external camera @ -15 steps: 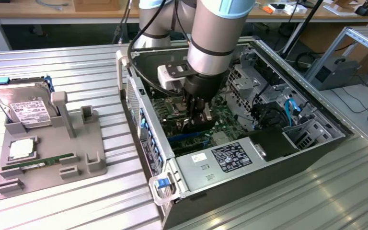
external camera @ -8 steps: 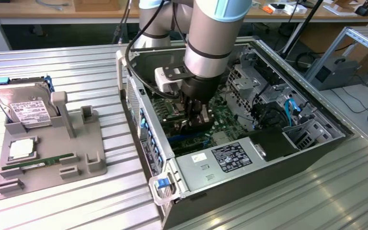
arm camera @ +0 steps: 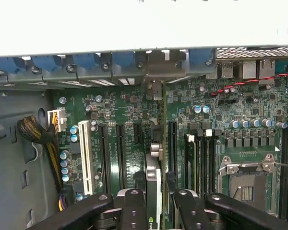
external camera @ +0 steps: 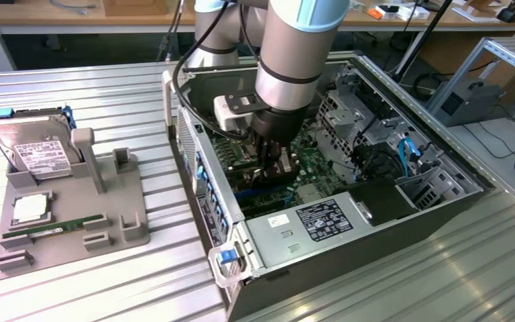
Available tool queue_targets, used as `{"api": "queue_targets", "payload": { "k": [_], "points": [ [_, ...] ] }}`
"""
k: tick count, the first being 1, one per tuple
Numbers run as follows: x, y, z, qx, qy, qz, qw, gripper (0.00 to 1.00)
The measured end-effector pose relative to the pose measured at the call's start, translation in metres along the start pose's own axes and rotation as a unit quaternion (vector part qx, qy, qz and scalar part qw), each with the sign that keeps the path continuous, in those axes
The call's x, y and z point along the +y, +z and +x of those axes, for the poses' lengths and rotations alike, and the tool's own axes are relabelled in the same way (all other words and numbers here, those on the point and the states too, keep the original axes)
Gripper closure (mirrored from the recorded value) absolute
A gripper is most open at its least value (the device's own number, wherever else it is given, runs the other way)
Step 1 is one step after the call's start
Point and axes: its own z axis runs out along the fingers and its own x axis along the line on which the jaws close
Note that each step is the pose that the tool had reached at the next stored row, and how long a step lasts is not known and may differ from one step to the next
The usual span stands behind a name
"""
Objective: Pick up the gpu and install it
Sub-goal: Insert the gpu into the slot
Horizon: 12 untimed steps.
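My gripper (external camera: 269, 159) is lowered into the open computer case (external camera: 436, 201), just over the green motherboard (external camera: 316, 157). It is shut on the gpu (arm camera: 153, 184), a thin card seen edge-on between the two black fingers (arm camera: 134, 208). In the wrist view the card stands upright along a black expansion slot (arm camera: 172, 143), with its silvery metal end (arm camera: 154, 89) reaching toward the case's rear slot openings under the blue clips (arm camera: 86, 61). In the exterior view the gpu (external camera: 273, 176) shows as a dark strip below the fingers.
A white slot (arm camera: 86, 149), more black slots and the CPU socket (arm camera: 245, 179) lie beside the card. Yellow-black cables (arm camera: 41, 136) hang at one side. Left of the case, a grey fixture (external camera: 105, 221) holds a hard drive (external camera: 35, 151) and a green memory stick (external camera: 56, 228).
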Motion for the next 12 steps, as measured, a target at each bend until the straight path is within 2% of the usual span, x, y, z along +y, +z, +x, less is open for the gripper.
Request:
{"api": "queue_targets", "payload": {
  "k": [3,8,12],
  "points": [
    [-0.0001,0.0011,0.0015,0.0000,0.000,0.0000,1.0000,0.73],
    [-0.0004,-0.0037,0.0014,-0.0001,0.000,0.0002,1.0000,0.73],
    [-0.0054,-0.0023,0.0012,0.0001,0.000,-0.0005,1.0000,0.73]
  ]
}}
